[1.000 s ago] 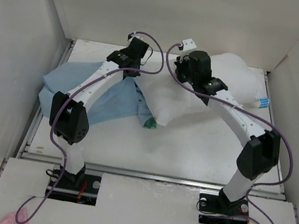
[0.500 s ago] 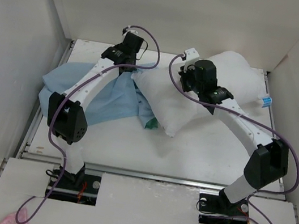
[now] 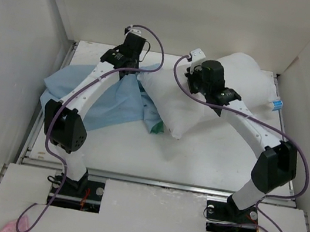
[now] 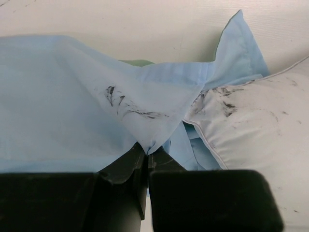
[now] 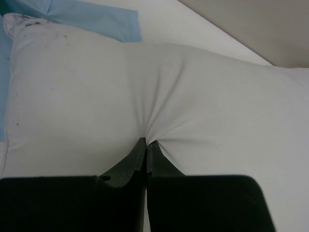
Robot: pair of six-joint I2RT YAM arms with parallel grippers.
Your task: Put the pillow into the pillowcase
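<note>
The white pillow (image 3: 242, 77) lies across the back right of the table, with its blue-and-white tag (image 3: 275, 104) at the right end. The light blue pillowcase (image 3: 100, 104) is spread at the left, a mint-green bit (image 3: 155, 127) showing by the pillow's near corner. My left gripper (image 3: 132, 72) is shut on a pinched fold of the pillowcase (image 4: 72, 111), right beside the pillow's smudged corner (image 4: 256, 125). My right gripper (image 5: 146, 142) is shut on a pucker of the pillow (image 5: 203, 96), and blue pillowcase (image 5: 96, 19) shows beyond its far edge.
White walls close in the table (image 3: 207, 160) on the left, back and right. A metal rail (image 3: 161, 182) runs along its near edge. Purple cables loop over both arms. A pink scrap (image 3: 14, 227) lies at the bottom left.
The left gripper has drawn the pillowcase edge back and to the left. The right arm has swung slightly right and the pillow has shifted with it, its near corner sliding toward the front.
</note>
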